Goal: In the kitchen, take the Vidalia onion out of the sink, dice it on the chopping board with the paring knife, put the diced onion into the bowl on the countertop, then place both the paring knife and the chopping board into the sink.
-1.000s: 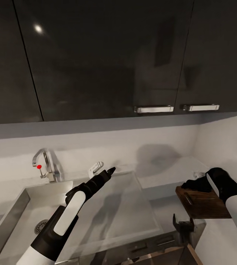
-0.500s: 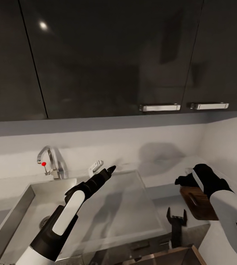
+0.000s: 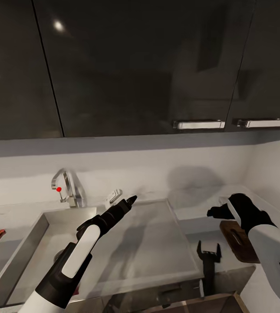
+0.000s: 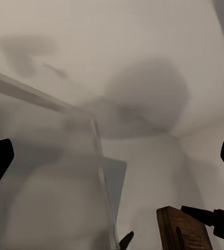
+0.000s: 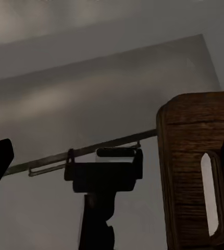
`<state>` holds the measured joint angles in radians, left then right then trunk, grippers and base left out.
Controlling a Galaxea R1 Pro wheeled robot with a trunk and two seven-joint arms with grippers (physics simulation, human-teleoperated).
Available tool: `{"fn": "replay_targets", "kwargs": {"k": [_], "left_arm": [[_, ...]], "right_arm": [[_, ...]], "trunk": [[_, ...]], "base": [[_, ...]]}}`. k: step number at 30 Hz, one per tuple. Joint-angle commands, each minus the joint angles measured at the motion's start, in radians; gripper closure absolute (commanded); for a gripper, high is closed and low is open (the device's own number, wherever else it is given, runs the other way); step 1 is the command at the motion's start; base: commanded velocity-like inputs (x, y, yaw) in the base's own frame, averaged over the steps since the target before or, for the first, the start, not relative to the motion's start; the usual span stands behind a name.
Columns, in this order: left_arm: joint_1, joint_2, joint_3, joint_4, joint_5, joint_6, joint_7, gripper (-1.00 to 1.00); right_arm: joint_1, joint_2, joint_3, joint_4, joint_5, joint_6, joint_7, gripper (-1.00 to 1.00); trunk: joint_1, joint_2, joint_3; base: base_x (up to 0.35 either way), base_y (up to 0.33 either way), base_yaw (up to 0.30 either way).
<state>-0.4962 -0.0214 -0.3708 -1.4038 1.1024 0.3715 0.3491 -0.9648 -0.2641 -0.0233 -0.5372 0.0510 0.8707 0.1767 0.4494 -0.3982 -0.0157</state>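
Dark grained wooden chopping board (image 5: 187, 156)

The left gripper (image 3: 130, 201) is hanging over the sink (image 3: 35, 237), pointing toward one o'clock. The tap (image 3: 66, 189) is standing at ten o'clock of it. The right gripper (image 3: 215, 212) is hovering beside the chopping board (image 3: 239, 244).

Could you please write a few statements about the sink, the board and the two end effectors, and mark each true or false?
1. The chopping board lies inside the sink. False: it sits on the countertop, to the right of the basin.
2. The left end effector hovers above the sink. True.
3. The tap has a red knob. True.
4. The right end effector is over the tap. False: it is beside the chopping board.
5. The board's handle slot is visible in the right wrist view. True.
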Motion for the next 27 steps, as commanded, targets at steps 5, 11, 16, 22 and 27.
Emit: {"fn": "replay_targets", "kwargs": {"k": [5,11,16,22,27], "left_arm": [[-0.001,0.0,0.0,-0.001,0.01,0.002,0.008,-1.0],[-0.001,-0.001,-0.001,-0.001,0.01,0.003,0.008,-1.0],[-0.001,0.0,-0.001,-0.001,0.01,0.003,0.008,-1.0],[-0.001,-0.001,-0.001,-0.001,0.01,0.003,0.008,-1.0],[-0.001,-0.001,-0.001,-0.001,0.01,0.003,0.008,-1.0]], "right_arm": [[0.008,-0.022,-0.007,0.0,0.009,0.011,0.005,-1.0],[0.009,-0.049,-0.009,0.009,0.007,0.017,0.009,-1.0],[0.005,-0.063,-0.01,0.011,0.002,0.02,0.012,-1.0],[0.003,-0.066,-0.01,0.011,0.0,0.021,0.014,-1.0],[0.003,-0.059,-0.006,0.011,0.004,0.019,0.014,-1.0]], "trunk": [[0.001,-0.002,-0.003],[0.001,-0.002,-0.005],[0.001,-0.002,-0.013],[0.001,-0.002,-0.022],[0.001,-0.002,-0.03]], "base": [[0.0,0.0,0.023],[0.0,0.0,0.004],[0.0,0.0,0.0],[0.0,0.0,0.001],[0.0,0.0,0.048]]}}
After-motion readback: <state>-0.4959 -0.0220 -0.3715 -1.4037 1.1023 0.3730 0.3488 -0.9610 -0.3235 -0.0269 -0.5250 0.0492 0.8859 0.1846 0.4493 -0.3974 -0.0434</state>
